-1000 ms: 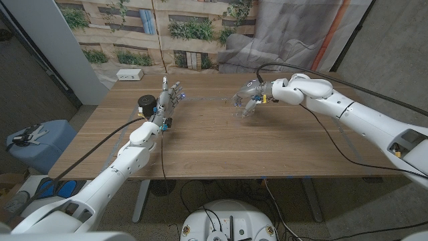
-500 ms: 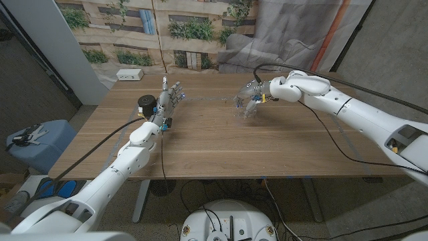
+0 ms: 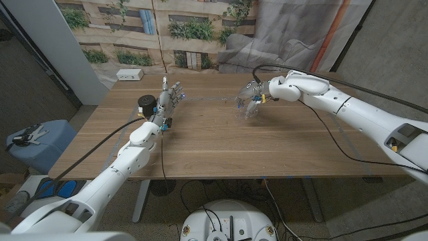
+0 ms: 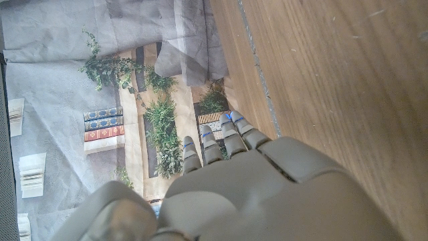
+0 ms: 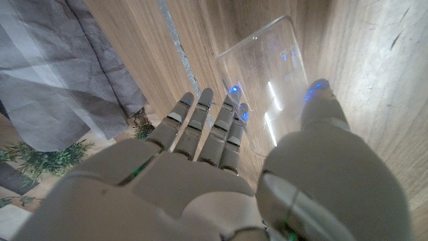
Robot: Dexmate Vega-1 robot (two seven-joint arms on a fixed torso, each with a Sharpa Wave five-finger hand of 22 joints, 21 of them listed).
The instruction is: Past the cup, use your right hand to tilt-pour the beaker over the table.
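Note:
My right hand [image 3: 255,93] grips a clear beaker [image 3: 246,107] at the far middle of the wooden table [image 3: 221,144], holding it tilted just above the surface. In the right wrist view the beaker [image 5: 266,70] sits between the fingers [image 5: 207,130] and the thumb [image 5: 319,110]. A black cup [image 3: 144,104] stands at the far left of the table. My left hand [image 3: 170,98] is beside the cup on its right, fingers stretched out and apart, holding nothing. The left wrist view shows the back of the left hand [image 4: 254,181] over bare wood.
A white box [image 3: 130,74] lies at the table's back left corner. Black cables run along both arms, one crossing the table's right side [image 3: 334,144]. A grey cloth and a printed backdrop hang behind the table. A blue seat [image 3: 37,142] stands off the left edge.
My right forearm has swung slightly, and the hand with the beaker has shifted a little to the right. The left arm and the cup have stayed still.

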